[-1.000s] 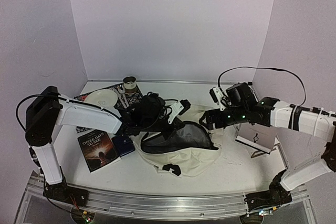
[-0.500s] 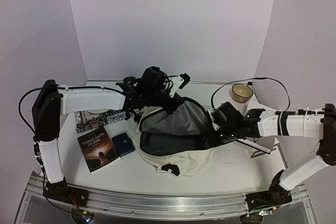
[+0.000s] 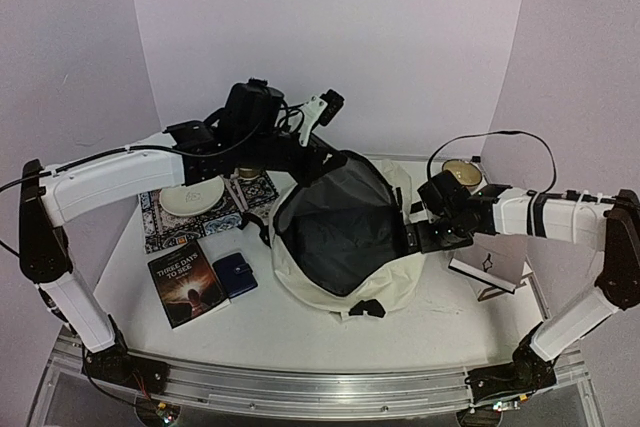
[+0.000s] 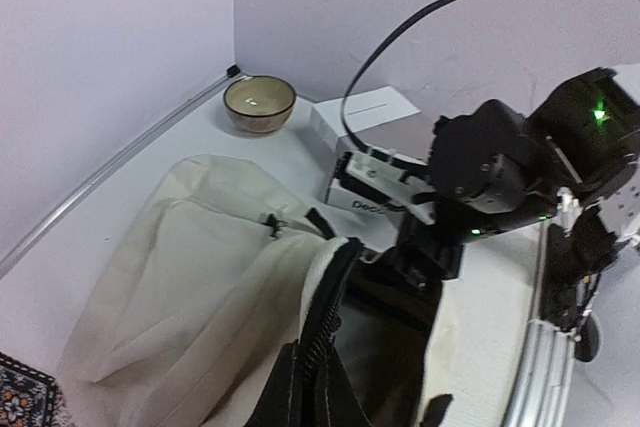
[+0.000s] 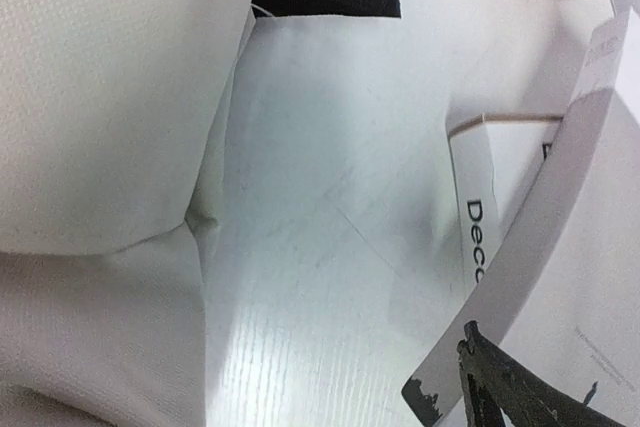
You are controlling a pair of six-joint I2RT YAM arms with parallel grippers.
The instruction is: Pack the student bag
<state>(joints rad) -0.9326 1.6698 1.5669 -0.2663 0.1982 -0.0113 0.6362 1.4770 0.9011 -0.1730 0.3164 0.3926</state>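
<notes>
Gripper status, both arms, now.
Left gripper: shut on the bag rim, holding it up.
Right gripper: open, empty, beside the bag.

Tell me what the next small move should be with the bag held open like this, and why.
Probably swing the right hand over to the white box beside it and grasp it. The left hand is shut on the upper rim of the student bag, holding its mouth open, while the right hand is open and empty, with that box close by.
</notes>
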